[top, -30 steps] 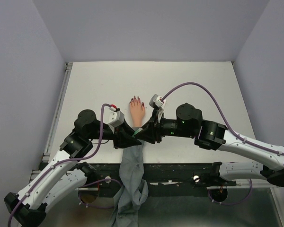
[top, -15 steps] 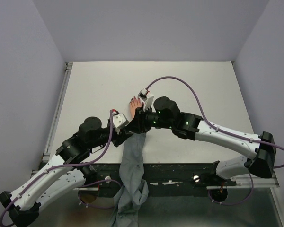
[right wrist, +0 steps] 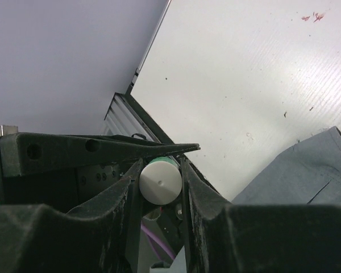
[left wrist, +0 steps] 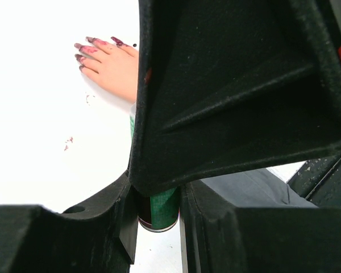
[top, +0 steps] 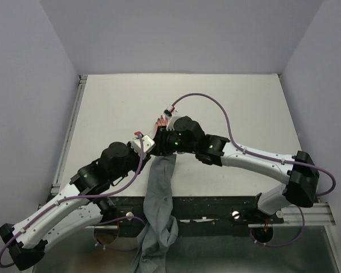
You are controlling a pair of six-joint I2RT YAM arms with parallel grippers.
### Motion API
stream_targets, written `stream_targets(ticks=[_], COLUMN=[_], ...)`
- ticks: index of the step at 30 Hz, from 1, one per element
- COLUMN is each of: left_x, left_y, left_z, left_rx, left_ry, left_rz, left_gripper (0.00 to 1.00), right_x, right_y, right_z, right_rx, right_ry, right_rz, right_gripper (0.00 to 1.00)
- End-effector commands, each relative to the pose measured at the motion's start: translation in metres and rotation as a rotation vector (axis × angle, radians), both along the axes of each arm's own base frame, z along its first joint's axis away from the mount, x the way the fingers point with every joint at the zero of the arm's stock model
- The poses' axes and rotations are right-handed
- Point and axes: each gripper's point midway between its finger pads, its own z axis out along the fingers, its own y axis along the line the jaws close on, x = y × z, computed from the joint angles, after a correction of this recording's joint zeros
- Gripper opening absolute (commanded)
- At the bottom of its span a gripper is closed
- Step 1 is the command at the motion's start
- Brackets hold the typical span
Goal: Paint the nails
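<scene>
A lab test booth — a bare white bench (top: 233, 96) under the left hand (left wrist: 154, 211) and right hand (right wrist: 160, 173), blank violet-grey walls (top: 176, 34) beyond and beside them, metal framing (top: 321, 215) along the left side and the near edge.

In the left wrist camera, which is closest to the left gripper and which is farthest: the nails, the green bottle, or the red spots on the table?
1. The green bottle, held in the left gripper.
2. The red spots, on the table, left side.
3. The nails, top left, farthest away.
</scene>
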Motion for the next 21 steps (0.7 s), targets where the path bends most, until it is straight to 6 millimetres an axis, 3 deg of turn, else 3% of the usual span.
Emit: stream_targets(ticks=[1, 6, 10, 16, 21], left_x=[0.009, 0.008, 0.003, 0.003, -0.006], left_y=[-0.022, -0.024, -0.028, -0.029, -0.036], left_z=[0.062, 0.065, 0.067, 0.073, 0.079], left_rx=[-0.182, -0.208, -0.25, -0.308, -0.358], left_ry=[-0.153, -0.135, -0.1, -0.07, -0.039], left_rz=[-0.037, -0.049, -0.082, -0.101, -0.187], left_gripper=[0.0, 0.0, 0.0, 0.0, 0.0], right_x=[-0.014, -0.008, -0.005, 0.0, -0.006], right_y=[0.007, -0.015, -0.035, -0.067, -0.085], right_z=[-0.003, 0.015, 0.031, 0.045, 0.072], right_rx=[0.002, 0.002, 0.011, -0.011, 0.035], right_ry=[0.034, -0.04, -0.082, -0.12, -0.231], right_rz=[0.016, -0.043, -0.098, -0.193, -0.173], right_gripper=[0.2, 0.52, 0.67, 0.73, 0.77])
